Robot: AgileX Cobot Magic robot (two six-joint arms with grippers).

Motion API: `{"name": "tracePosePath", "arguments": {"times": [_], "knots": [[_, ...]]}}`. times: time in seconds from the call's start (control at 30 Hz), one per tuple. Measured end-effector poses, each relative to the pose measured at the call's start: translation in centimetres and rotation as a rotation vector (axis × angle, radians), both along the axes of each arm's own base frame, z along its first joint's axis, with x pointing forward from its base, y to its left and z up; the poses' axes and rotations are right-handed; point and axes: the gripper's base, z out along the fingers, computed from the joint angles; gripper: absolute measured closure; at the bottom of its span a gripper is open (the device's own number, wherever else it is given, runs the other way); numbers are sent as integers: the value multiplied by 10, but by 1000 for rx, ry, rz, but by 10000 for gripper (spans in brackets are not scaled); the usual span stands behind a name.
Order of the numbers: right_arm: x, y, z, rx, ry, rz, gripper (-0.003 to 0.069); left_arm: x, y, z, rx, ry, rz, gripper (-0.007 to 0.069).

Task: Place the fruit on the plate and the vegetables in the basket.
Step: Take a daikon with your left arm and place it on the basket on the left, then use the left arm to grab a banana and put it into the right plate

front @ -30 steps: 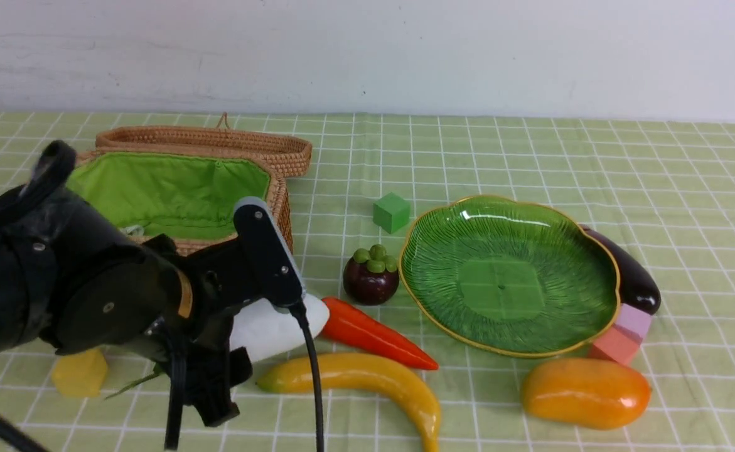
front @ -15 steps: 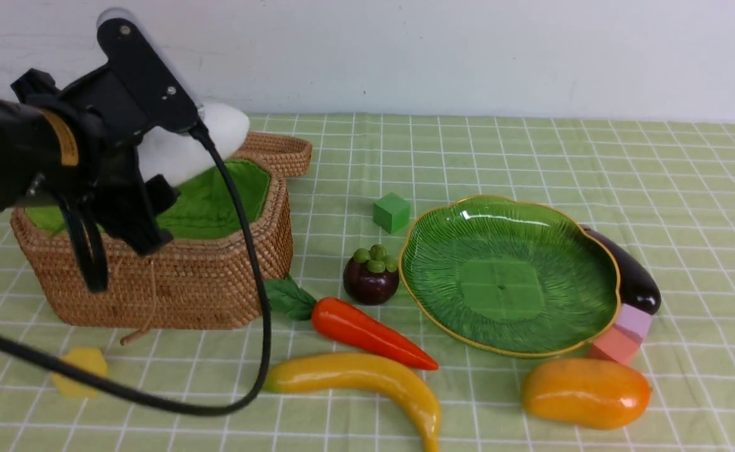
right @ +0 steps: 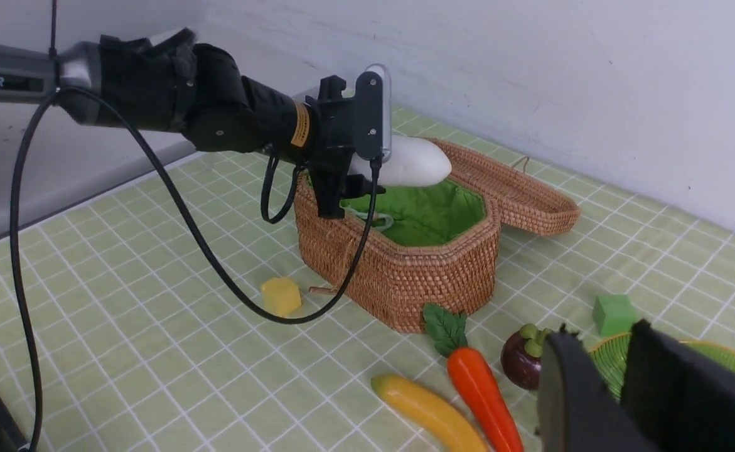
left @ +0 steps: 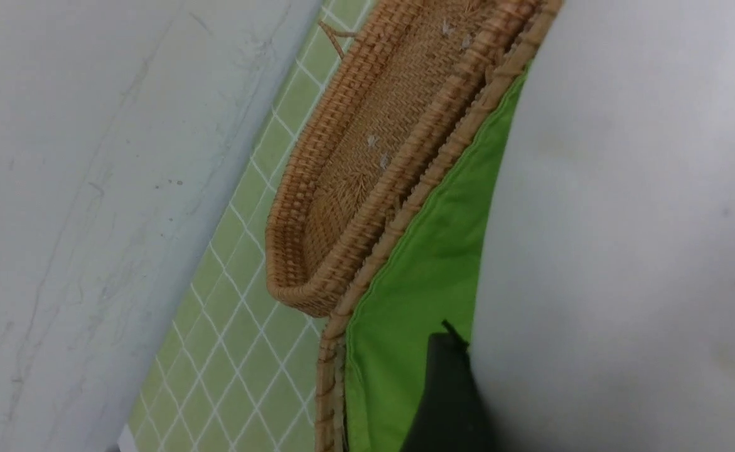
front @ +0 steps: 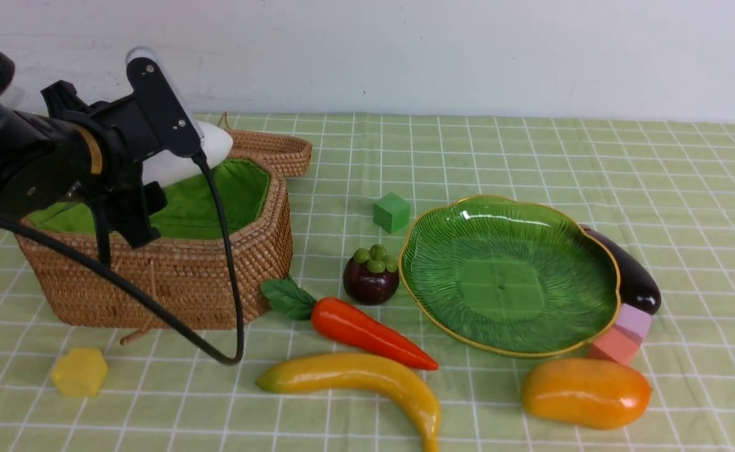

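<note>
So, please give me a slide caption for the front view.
Left gripper holds the white radish over the open basket.

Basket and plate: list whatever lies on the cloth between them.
The front view shows three things in that gap: a green block farther back, the mangosteen close to the plate, and the carrot nearest the camera, its leaf toward the basket.
</note>
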Motion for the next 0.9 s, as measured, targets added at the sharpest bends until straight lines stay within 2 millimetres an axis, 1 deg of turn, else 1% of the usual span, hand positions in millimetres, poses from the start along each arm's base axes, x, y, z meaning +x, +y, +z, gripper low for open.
{"name": "tracePosePath", "arguments": {"times": [0.03,0.1,0.13,0.23,0.33,0.4,0.47,0.57,0.6,0.63,0.67,0.7,0.73,0.77,0.83,0.9], "knots": [[0,0,0,0,0,0,514,1,0,-1,12,-4,-10,130],[0,0,0,-1,1,0,514,2,-1,-1,21,-13,-20,93],[0,0,0,-4,4,1,512,2,-1,-1,22,-15,-19,48],[0,0,-1,-9,10,4,511,2,-1,1,11,-24,-17,-22],[-1,0,-3,-20,22,8,510,1,-1,2,6,-27,-10,-41],[-2,0,-4,-30,35,14,510,-3,2,6,-6,-12,23,-23],[-2,0,-5,-33,41,18,510,-8,4,11,-63,5,78,19],[-2,0,-6,-39,49,21,508,-20,5,23,-269,21,194,125],[-3,0,-7,-47,58,24,506,-24,5,28,-379,28,249,188],[-3,1,-7,-54,67,29,505,-29,4,33,-463,32,284,235],[-4,1,-9,-62,83,37,504,-36,3,39,-607,52,351,298],[-5,1,-11,-77,101,45,502,-41,2,42,-691,74,393,361],[-6,1,-12,-81,111,50,501,-43,2,44,-736,85,414,386],[-8,1,-16,-104,158,66,499,-52,-1,50,-842,129,456,483],[-12,0,-22,-147,219,85,498,-62,-10,52,-858,202,435,586],[-14,0,-25,-177,251,96,498,-69,-21,50,-799,260,374,630]]}}
